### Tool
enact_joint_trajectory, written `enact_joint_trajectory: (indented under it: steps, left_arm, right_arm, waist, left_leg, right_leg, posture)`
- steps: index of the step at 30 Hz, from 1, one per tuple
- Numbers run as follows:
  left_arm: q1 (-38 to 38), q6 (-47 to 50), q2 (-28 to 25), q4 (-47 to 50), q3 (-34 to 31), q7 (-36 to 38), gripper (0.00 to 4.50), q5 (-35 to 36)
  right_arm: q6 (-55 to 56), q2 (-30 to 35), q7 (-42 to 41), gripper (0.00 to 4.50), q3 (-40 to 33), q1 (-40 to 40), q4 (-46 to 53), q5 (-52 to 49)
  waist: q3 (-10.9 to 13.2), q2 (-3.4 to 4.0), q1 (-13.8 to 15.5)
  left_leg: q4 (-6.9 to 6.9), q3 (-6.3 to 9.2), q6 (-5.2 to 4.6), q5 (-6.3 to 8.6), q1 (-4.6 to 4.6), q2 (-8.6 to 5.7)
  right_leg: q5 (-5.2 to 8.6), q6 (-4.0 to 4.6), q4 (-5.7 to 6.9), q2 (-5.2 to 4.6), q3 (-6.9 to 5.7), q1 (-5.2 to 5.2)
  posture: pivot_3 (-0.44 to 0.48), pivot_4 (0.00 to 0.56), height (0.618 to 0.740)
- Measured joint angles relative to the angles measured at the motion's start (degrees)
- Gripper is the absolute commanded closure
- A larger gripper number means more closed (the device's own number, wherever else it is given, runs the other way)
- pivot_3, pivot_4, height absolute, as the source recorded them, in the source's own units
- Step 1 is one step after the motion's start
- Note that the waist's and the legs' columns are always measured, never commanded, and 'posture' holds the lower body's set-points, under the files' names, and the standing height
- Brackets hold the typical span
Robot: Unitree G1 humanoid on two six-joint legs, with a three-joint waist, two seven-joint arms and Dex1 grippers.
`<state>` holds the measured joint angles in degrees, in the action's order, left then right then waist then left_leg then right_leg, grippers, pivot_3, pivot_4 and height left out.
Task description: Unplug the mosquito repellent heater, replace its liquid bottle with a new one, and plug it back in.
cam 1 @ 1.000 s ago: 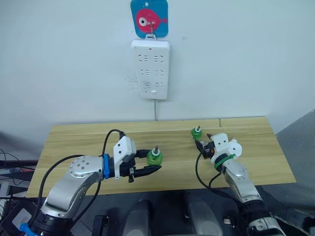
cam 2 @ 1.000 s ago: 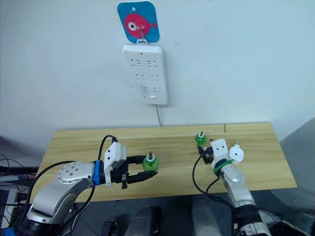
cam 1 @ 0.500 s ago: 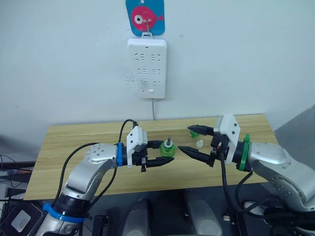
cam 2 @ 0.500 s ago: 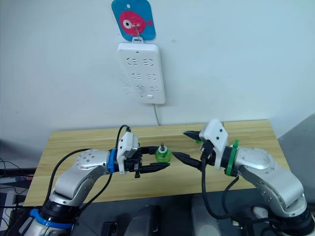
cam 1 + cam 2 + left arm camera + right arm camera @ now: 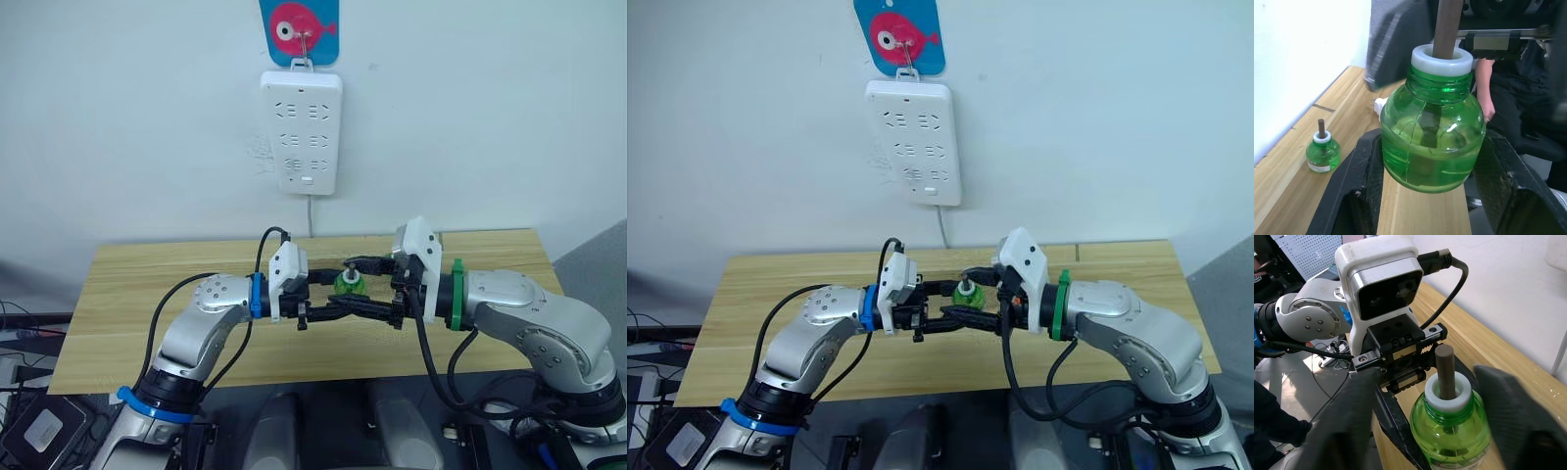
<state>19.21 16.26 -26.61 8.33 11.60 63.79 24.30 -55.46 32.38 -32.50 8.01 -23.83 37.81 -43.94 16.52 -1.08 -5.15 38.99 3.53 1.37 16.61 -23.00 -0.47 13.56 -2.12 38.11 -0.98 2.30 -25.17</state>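
left gripper (image 5: 328, 299) pinches small translucent green bottle with dark wick, uncapped (image 5: 348, 284), above wooden worktop (image 5: 147, 294) | right gripper (image 5: 377, 286) spread around it | risk: both grippers squeezing could twist bottle loose, bend wick

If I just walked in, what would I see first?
A little green bottle with a dark wick on top, held up over the middle of the wooden table in the left tool. The right tool comes in from the other side, open around the bottle's top. Behind, a white power strip hangs on the wall under a pink fish picture.
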Motion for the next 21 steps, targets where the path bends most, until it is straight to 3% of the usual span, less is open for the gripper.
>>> enact_joint_trajectory:
  steps: [3,4,11,16,19,21]
  left_arm:
    - [0.0,-0.1,0.0,-0.1,0.4,0.7,2.29,-0.1]
    - [0.0,-0.1,0.1,-0.1,0.5,0.7,2.29,-0.1]
    - [0.3,-0.7,1.8,-1.2,0.2,0.6,2.29,-0.2]
    - [1.5,-2.7,2.0,-2.8,-0.4,0.8,0.8,-0.2]
    - [1.2,-1.5,1.5,-4.1,-1.5,0.1,0.01,0.1]
    - [1.0,4.0,2.2,-3.0,-3.5,-2.5,0.0,3.8]
  right_arm:
    - [0.2,1.1,-0.1,3.56,0.0,0.0,0.1,0.6]
    - [0.5,1.4,-0.2,3.69,0.1,0.0,0.1,0.8]
    - [3.5,2.6,-2.0,3.69,0.9,0.1,0.1,3.5]
    - [3.9,2.5,-2.2,3.69,-0.3,0.1,0.0,3.5]
    - [2.7,0.6,-0.2,3.69,-5.3,0.9,-0.2,-0.2]
    - [0.6,-2.5,3.7,3.69,-10.5,1.5,-1.7,-5.6]
  waist:
    - [0.0,-0.01,0.0]
    - [0.0,-0.01,0.0]
    - [-0.5,-0.09,0.0]
    - [-1.3,-0.1,0.0]
    - [-2.1,-0.13,0.0]
    - [-2.5,-0.18,0.0]
  left_leg:
    - [0.02,-0.09,0.0,0.0,0.03,0.0]
    - [0.02,-0.12,0.0,0.0,0.03,0.0]
    - [0.02,-0.18,0.0,-0.01,0.03,0.0]
    - [0.03,-0.22,0.01,-0.01,0.05,0.0]
    - [0.03,-0.25,0.01,-0.01,0.07,0.0]
    - [0.08,-0.23,0.01,-0.01,0.07,0.01]
  right_leg:
    - [0.0,0.0,0.01,0.0,-0.06,0.01]
    - [-0.01,-0.01,0.02,0.0,-0.06,0.0]
    - [-0.02,-0.02,0.02,0.0,-0.05,-0.01]
    - [-0.03,-0.01,0.05,0.0,-0.03,-0.01]
    - [-0.03,-0.01,0.09,0.01,-0.01,-0.01]
    - [-0.04,-0.02,0.13,0.01,0.01,0.01]
  posture:
    - [-0.19,0.228,0.733]
    - [-0.189,0.221,0.733]
    - [-0.188,0.186,0.733]
    - [-0.19,0.164,0.733]
    - [-0.189,0.155,0.733]
    - [-0.187,0.154,0.733]
